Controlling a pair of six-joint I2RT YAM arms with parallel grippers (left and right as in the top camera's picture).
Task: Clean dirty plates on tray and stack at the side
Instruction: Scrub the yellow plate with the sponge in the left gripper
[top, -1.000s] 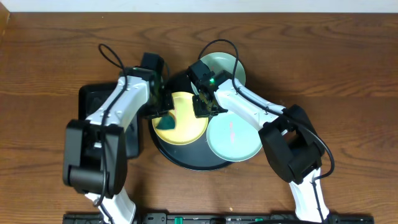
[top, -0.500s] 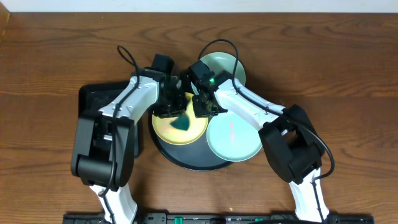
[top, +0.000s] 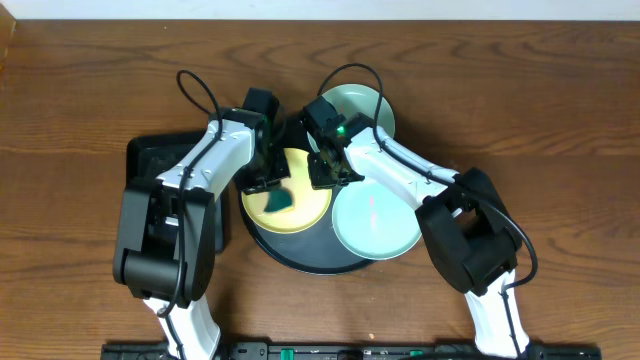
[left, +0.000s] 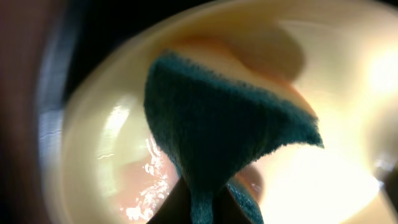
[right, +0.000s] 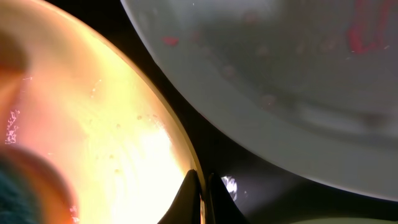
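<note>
A pale yellow plate (top: 305, 205) lies on the left of the round black tray (top: 300, 255). My left gripper (top: 272, 183) is shut on a dark teal cloth (top: 281, 201) and presses it onto the yellow plate; the cloth (left: 230, 124) fills the left wrist view over the plate (left: 106, 155). My right gripper (top: 325, 172) is shut on the yellow plate's right rim (right: 180, 155). One turquoise plate (top: 375, 222) with red smears lies on the tray's right side and also shows in the right wrist view (right: 280, 81). Another turquoise plate (top: 365, 105) lies at the back.
A smaller rectangular black tray (top: 150, 160) sits left of the round one, partly under my left arm. Brown wooden table (top: 560, 120) surrounds everything.
My left gripper swept the cloth from the plate's left side toward its middle, then slightly back left. The right gripper held the plate's rim without moving.
</note>
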